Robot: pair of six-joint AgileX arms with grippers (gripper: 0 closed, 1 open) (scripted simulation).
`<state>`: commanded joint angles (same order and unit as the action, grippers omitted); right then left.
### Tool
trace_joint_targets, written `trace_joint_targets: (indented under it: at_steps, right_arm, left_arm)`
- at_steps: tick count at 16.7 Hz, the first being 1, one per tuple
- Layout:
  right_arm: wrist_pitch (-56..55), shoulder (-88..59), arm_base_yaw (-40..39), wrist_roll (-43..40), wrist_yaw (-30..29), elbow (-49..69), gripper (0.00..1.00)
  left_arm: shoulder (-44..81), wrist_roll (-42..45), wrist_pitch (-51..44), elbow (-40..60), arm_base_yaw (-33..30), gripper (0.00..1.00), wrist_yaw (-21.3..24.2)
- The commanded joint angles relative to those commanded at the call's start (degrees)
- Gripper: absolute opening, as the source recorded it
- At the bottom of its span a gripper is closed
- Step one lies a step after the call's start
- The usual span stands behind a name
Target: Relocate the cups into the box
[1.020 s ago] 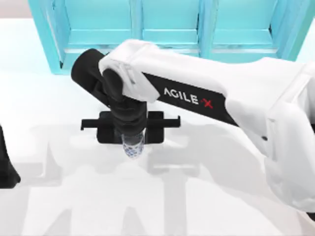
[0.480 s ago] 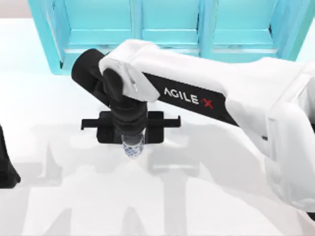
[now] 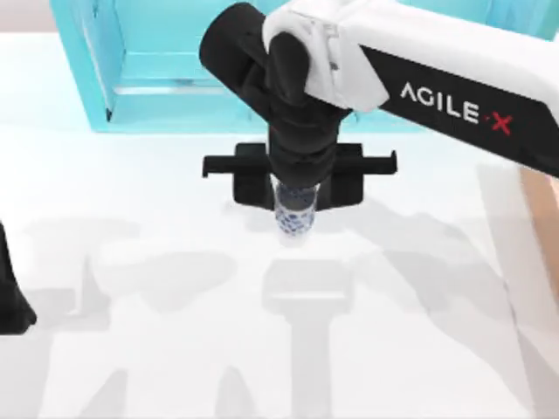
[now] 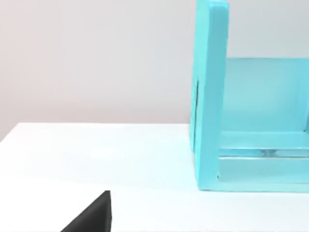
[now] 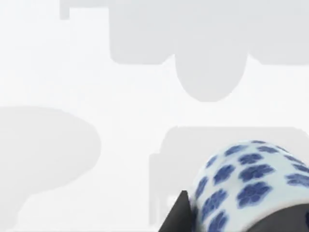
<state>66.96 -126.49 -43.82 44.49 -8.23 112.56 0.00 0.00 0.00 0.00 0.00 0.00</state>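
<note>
My right gripper (image 3: pixel 295 216) hangs above the middle of the table, shut on a slim white cup with a blue floral pattern (image 3: pixel 295 229). The cup is upright and pokes out below the black gripper body. Its shadow lies apart from it on the tabletop, so it hangs clear of the surface. In the right wrist view the same cup (image 5: pixel 246 186) sits close up beside a dark finger (image 5: pixel 177 218), over bare white table. A light tan strip at the table's right edge is the box (image 3: pixel 543 262). My left arm (image 3: pixel 10 297) is parked at the left edge.
A big turquoise shelf unit (image 3: pixel 157 78) stands along the back of the table; its side wall (image 4: pixel 210 96) also appears in the left wrist view. The white tabletop (image 3: pixel 175 349) is open in front of and to the left of the held cup.
My right arm has risen and swung to the right with the floral cup in its grip. The cup now hangs farther right and farther back. The left arm has not moved.
</note>
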Motion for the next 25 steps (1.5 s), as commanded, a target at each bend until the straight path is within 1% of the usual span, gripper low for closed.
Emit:
trace_joint_targets:
  at_steps: [3, 9, 12, 15, 22, 25]
  right_arm:
    - [1.9, 5.6, 2.3, -2.5, 0.5, -4.0, 0.00]
    - [2.1, 6.1, 2.5, -2.8, 0.5, -4.4, 0.00]
    - [2.1, 8.0, 6.1, -6.5, 1.2, -5.9, 0.00]
    - [2.3, 12.1, 15.0, -15.2, 2.9, -9.6, 0.00]
    - [2.5, 26.0, 48.0, -47.7, 8.1, -23.7, 0.00]
    - [2.1, 31.7, 58.3, -58.0, 10.2, -29.0, 0.00]
  left_arm:
    - [0.0, 0.0, 0.0, 0.0, 0.0, 1.00, 0.0]
    - [0.0, 0.0, 0.0, 0.0, 0.0, 1.00, 0.0]
    - [0.0, 0.0, 0.0, 0.0, 0.0, 1.00, 0.0]
    - [0.0, 0.0, 0.0, 0.0, 0.0, 1.00, 0.0]
    - [0.0, 0.0, 0.0, 0.0, 0.0, 1.00, 0.0]
    - [0.0, 0.0, 0.0, 0.0, 0.0, 1.00, 0.0]
